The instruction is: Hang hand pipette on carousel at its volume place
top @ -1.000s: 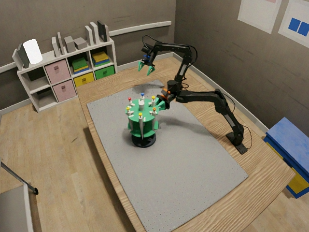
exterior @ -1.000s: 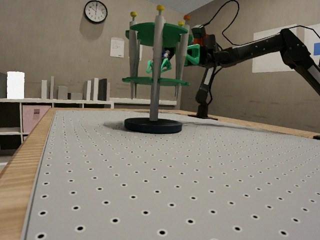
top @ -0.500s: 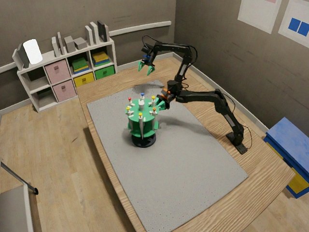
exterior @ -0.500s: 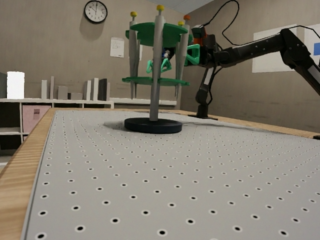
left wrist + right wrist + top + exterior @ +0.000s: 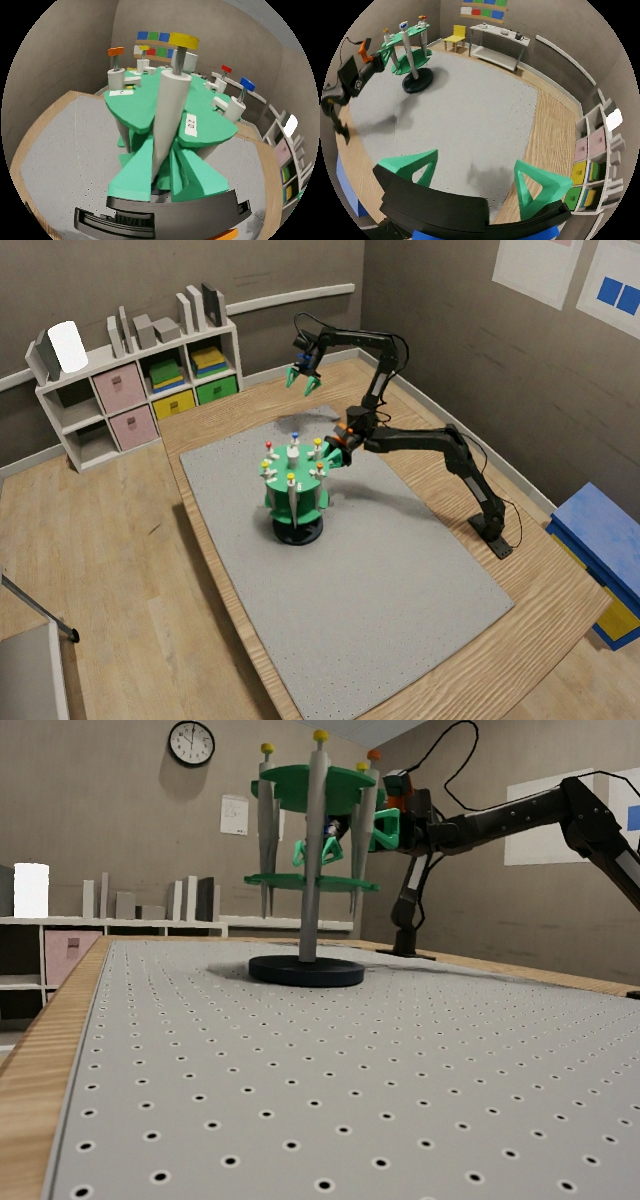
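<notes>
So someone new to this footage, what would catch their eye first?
Probably the green carousel, standing on the mat with bright-buttoned pipettes around its rim. Next, the left hand, closed on a yellow-topped pipette there. Then the right hand, wide open beyond it.

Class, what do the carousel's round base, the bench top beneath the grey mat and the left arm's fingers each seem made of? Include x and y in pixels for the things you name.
Round base (image 5: 298, 538) (image 5: 306, 976) (image 5: 418, 88): dark plastic or painted metal, smooth, faintly glossy.

Bench top (image 5: 522, 632) (image 5: 31, 1081) (image 5: 552, 115): wood or wood-look laminate, with streaky grain.

Left arm's fingers (image 5: 337, 459): probably plastic, evenly green, fairly matt.
</notes>
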Robot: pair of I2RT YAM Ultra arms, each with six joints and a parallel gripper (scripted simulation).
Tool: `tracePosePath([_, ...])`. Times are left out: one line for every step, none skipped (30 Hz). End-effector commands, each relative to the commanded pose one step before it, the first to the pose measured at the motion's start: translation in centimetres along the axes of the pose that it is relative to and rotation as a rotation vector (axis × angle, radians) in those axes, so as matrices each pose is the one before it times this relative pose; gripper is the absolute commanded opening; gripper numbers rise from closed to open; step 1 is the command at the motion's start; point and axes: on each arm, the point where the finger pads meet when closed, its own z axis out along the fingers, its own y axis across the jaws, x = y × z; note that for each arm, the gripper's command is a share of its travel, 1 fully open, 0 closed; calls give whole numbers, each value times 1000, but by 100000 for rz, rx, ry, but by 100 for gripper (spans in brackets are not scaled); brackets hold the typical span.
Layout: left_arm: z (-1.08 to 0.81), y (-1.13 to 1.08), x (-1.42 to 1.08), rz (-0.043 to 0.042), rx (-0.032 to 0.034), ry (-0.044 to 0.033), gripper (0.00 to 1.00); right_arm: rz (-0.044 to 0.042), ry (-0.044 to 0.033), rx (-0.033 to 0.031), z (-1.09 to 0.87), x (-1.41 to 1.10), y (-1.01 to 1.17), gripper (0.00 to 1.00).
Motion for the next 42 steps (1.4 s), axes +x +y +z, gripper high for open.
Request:
tracePosePath([-1038,469,-4239,-10882,-856,-4150,12,-836,-2292,-240,-118,-451,-355,100])
tracePosePath([37,26,-3,140,-74,-7,12,0,0,0,0,0,0,100])
tracePosePath([124,90,-9,101,-250,-24,12,0,0,0,0,0,0,100])
tracePosePath([100,72,-7,27,-200,-19,12,0,0,0,0,0,0,100])
tracePosePath([52,38,-4,0,-105,-10,12,0,0,0,0,0,0,100])
tracePosePath([9,6,-1,0,-17,-2,12,0,0,0,0,0,0,100])
tracePosePath([0,0,0,0,0,0,12,0,0,0,0,0,0,100])
tracePosePath([0,0,0,0,0,0,12,0,0,0,0,0,0,100])
tracePosePath([0,0,0,0,0,0,12,0,0,0,0,0,0,100])
tracePosePath([0,0,0,0,0,0,12,0,0,0,0,0,0,100])
tracePosePath([0,0,0,0,0,0,12,0,0,0,0,0,0,100])
tracePosePath([0,0,0,0,0,0,12,0,0,0,0,0,0,100])
tracePosePath([0,0,0,0,0,0,12,0,0,0,0,0,0,100])
tracePosePath([0,0,0,0,0,0,12,0,0,0,0,0,0,100])
tracePosePath([0,0,0,0,0,0,12,0,0,0,0,0,0,100])
tracePosePath([0,0,0,0,0,0,12,0,0,0,0,0,0,100])
tracePosePath([0,0,0,0,0,0,12,0,0,0,0,0,0,100])
tracePosePath([0,0,0,0,0,0,12,0,0,0,0,0,0,100])
tracePosePath([0,0,0,0,0,0,12,0,0,0,0,0,0,100])
tracePosePath([0,0,0,0,0,0,12,0,0,0,0,0,0,100])
tracePosePath([0,0,0,0,0,0,12,0,0,0,0,0,0,100])
tracePosePath([0,0,0,0,0,0,12,0,0,0,0,0,0,100])
tracePosePath([0,0,0,0,0,0,12,0,0,0,0,0,0,100])
tracePosePath([0,0,0,0,0,0,12,0,0,0,0,0,0,100])
tracePosePath([0,0,0,0,0,0,12,0,0,0,0,0,0,100])
tracePosePath([0,0,0,0,0,0,12,0,0,0,0,0,0,100])
tracePosePath([0,0,0,0,0,0,12,0,0,0,0,0,0,100])
tracePosePath([0,0,0,0,0,0,12,0,0,0,0,0,0,100])
tracePosePath([0,0,0,0,0,0,12,0,0,0,0,0,0,100])
tracePosePath([0,0,0,0,0,0,12,0,0,0,0,0,0,100])
tracePosePath([0,0,0,0,0,0,12,0,0,0,0,0,0,100])
tracePosePath([0,0,0,0,0,0,12,0,0,0,0,0,0,100])
tracePosePath([0,0,0,0,0,0,12,0,0,0,0,0,0,100])
tracePosePath([0,0,0,0,0,0,12,0,0,0,0,0,0,100])
tracePosePath([0,0,0,0,0,0,12,0,0,0,0,0,0,100])
tracePosePath([0,0,0,0,0,0,12,0,0,0,0,0,0,100])
tracePosePath([0,0,0,0,0,0,12,0,0,0,0,0,0,100])
tracePosePath([0,0,0,0,0,0,12,0,0,0,0,0,0,100])
tracePosePath([0,0,0,0,0,0,12,0,0,0,0,0,0,100])
tracePosePath([0,0,0,0,0,0,12,0,0,0,0,0,0,100])
tracePosePath([0,0,0,0,0,0,12,0,0,0,0,0,0,100])
tracePosePath([0,0,0,0,0,0,12,0,0,0,0,0,0,100])
